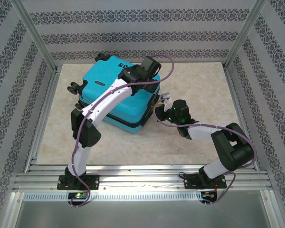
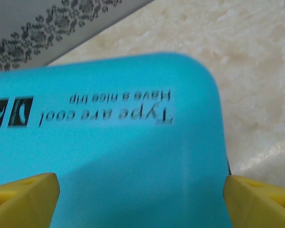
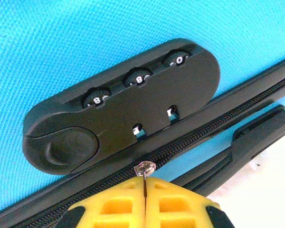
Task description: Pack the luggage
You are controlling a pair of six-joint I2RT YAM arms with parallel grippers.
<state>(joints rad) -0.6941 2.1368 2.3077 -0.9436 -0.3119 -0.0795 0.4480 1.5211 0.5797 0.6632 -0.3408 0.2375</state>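
**Asker:** Where does the luggage sit, and what do you have of it?

**Me:** The luggage [image 1: 116,92] lies flat on the tabletop [image 1: 194,137], far and left of centre, with the turquoise shell up and the wheels toward the left. It looks zipped nearly all the way round. My right claw [image 3: 145,183] is clenched on the zipper pull [image 3: 145,167], on the right-hand side of the case just below the combination lock [image 3: 123,107].

**Asker:** And the other one?

**Me:** My left claw [image 2: 141,204] is released, jaws wide, grasping nothing. It hangs close over the shell near the printed text [image 2: 121,107]. I cannot tell whether it touches the shell.

**Asker:** So how do you finish the zip well?

**Me:** I judge the job is to bring the pull to the lock's slots. The tab is thin, so I should draw it along the zipper track [image 3: 218,126] rather than away from the case. A sideways tug could slip it out of my fingers or drag the whole case across the tabletop. Pressing the left claw down on the lid should steady the shell and close the seam ahead of the pull.
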